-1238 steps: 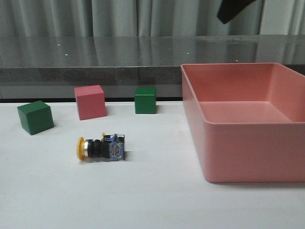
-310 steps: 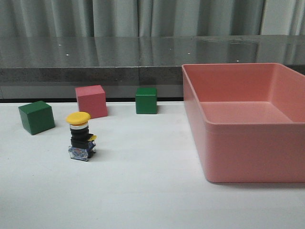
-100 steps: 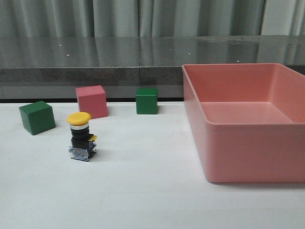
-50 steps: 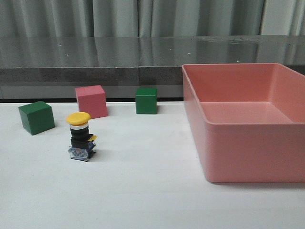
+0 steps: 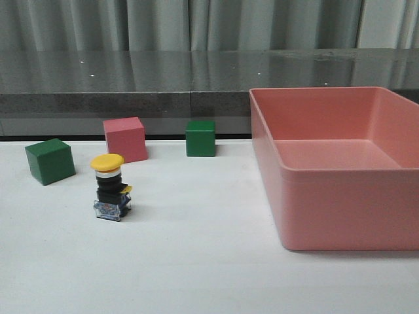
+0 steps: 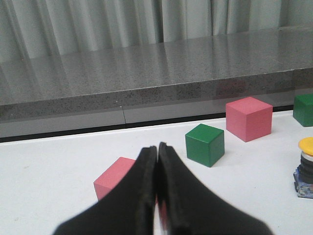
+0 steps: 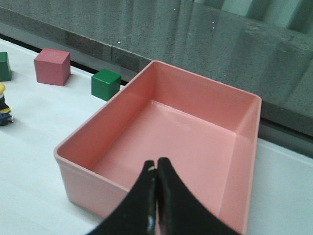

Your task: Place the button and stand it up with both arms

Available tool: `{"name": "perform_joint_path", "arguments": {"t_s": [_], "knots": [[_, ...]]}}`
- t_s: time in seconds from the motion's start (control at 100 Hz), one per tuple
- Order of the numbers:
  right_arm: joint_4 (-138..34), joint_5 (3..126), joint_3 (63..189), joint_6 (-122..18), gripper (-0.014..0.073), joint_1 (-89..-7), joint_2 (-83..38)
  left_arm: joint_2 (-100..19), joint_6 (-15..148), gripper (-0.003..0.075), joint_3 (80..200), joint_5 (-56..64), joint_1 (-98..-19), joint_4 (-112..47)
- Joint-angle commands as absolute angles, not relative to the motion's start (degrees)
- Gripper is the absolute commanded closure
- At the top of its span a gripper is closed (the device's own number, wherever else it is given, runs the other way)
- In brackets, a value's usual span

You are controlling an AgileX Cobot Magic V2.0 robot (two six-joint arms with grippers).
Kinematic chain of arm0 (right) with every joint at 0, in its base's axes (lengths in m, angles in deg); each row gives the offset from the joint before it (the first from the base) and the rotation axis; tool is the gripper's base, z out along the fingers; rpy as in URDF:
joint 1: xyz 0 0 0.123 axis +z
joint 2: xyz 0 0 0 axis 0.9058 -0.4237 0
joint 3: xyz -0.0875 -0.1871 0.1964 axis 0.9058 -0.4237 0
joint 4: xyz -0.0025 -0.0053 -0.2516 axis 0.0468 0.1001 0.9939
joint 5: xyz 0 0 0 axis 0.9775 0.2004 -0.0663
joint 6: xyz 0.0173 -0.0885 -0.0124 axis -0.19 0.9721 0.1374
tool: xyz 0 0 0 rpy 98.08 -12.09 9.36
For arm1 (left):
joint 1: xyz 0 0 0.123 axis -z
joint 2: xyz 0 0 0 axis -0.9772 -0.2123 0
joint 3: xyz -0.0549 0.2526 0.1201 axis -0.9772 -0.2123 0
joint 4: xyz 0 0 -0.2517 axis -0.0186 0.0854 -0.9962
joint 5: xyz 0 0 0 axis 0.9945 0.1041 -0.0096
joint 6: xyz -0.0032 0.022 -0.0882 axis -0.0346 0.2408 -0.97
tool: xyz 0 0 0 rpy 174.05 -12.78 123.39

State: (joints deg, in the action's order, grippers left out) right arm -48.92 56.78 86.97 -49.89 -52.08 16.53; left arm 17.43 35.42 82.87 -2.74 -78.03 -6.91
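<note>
The button [image 5: 110,187] stands upright on the white table, yellow cap up and clear-blue base down, left of centre. It also shows at the edge of the left wrist view [image 6: 306,166] and of the right wrist view [image 7: 3,105]. No arm or gripper shows in the front view. My left gripper [image 6: 157,147] is shut and empty, well away from the button. My right gripper [image 7: 156,164] is shut and empty, over the near wall of the pink bin [image 7: 83,178].
The large pink bin [image 5: 340,209] fills the table's right side. Behind the button stand a green cube [image 5: 49,161], a pink cube [image 5: 125,139] and a second green cube [image 5: 200,138]. Another pink cube [image 6: 115,177] sits just beyond my left fingers.
Long ago the button lay on its side; now it stands upright, slightly further left. The dark arm part at the top right has gone. Nothing on the table has moved in the last second.
</note>
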Motion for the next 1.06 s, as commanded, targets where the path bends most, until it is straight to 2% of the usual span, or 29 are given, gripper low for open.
{"name": "perform_joint_path", "arguments": {"t_s": [0.0,0.21,0.34,0.51,1.05], "knots": [[-44.82,63.88,86.72,-52.53,0.0706,-52.95,18.39,19.2,34.84,0.0739,80.25,-6.93,-78.09,-6.96],[-38.2,70.37,76.96,-67.91,0.0706,-58.85,29.7,19.2,34.84,0.0739,80.25,-6.93,-78.09,-6.96],[-36.82,70.96,70.81,-71.96,0.0706,-62.07,38.09,19.2,34.84,0.074,80.25,-6.93,-78.09,-6.96],[-36.82,77.78,64.66,-73.3,0.0706,-62.45,37.62,19.2,34.84,0.074,80.25,-6.93,-78.09,-6.96],[-36.82,76.35,64.89,-73.3,0.0706,-62.39,37.62,19.2,34.84,0.074,80.25,-6.93,-78.09,-6.96]]}}
